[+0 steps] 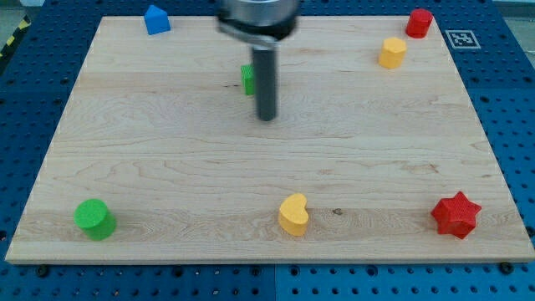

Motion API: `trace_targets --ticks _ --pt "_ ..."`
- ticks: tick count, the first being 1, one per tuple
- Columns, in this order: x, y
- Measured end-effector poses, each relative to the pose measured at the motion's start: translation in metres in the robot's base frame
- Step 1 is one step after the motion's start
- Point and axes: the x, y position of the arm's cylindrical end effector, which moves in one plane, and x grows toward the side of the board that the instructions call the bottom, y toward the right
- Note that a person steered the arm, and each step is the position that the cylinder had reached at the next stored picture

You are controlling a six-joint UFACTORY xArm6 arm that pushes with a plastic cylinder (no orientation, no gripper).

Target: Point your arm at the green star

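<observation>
The wooden board (167, 150) is lying on a blue perforated table (25, 100) and is carrying seven small blocks; no containers are appearing in this view. The dark rod (265, 79) is descending from the arm's blurred mount at the view's top, and my tip (266, 118) is moving fast just over the board in the far central area. The arm is carrying no gripper, so there are no jaws to report as wide or narrow, and nothing is being held. The green block (247, 79), the task's item, is sitting immediately to the left of the rod, partly hidden behind it, so its star shape cannot be confirmed from what is showing; it is lying slightly farther from the viewer than my tip, and whether the rod is touching it cannot be determined. The blue block (156, 19) is sitting at the far left edge of the board. The red block (419, 22) is sitting in the far right corner, with the yellow block (392, 53) just near and to its left. Along the near edge, the green cylinder (94, 219) is standing at the left, the yellow heart (293, 214) is lying near the centre, and the red star (456, 214) is lying at the right. All of these are sitting well apart from my tip.
</observation>
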Motion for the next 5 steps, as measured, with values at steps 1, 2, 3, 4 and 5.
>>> trace_targets --ticks 1,2,3,4,5 --pt "-0.027 0.045" --pt "-0.047 0.039" --pt "-0.056 0.009" --pt "-0.086 -0.023" --pt "-0.09 -0.039"
